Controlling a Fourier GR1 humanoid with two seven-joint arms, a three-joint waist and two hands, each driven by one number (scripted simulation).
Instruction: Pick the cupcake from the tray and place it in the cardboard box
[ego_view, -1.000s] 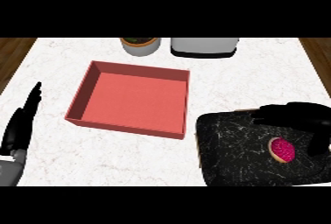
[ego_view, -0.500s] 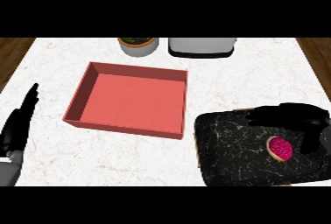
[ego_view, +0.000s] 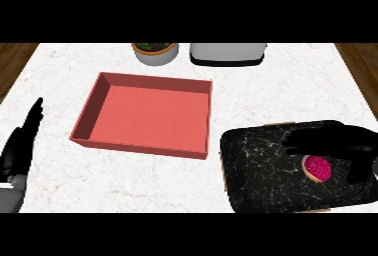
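Near the right, a black marble-patterned square tray (ego_view: 266, 172) lies on the white marble counter (ego_view: 148, 180). A small cupcake with bright pink topping (ego_view: 318, 168) sits on the tray's right part. The black right hand (ego_view: 336, 142) arches over it, spread wide, fingers on the far side and thumb to the cupcake's right; whether it touches cannot be told. At the near left edge, the black left hand (ego_view: 22, 145) rests open, fingers straight and pointing up. Left of the tray, farther back, sits a shallow salmon-red square cardboard box (ego_view: 148, 112). At the far edge stand a pale round plant pot (ego_view: 155, 51) and a grey boxy appliance (ego_view: 227, 54).
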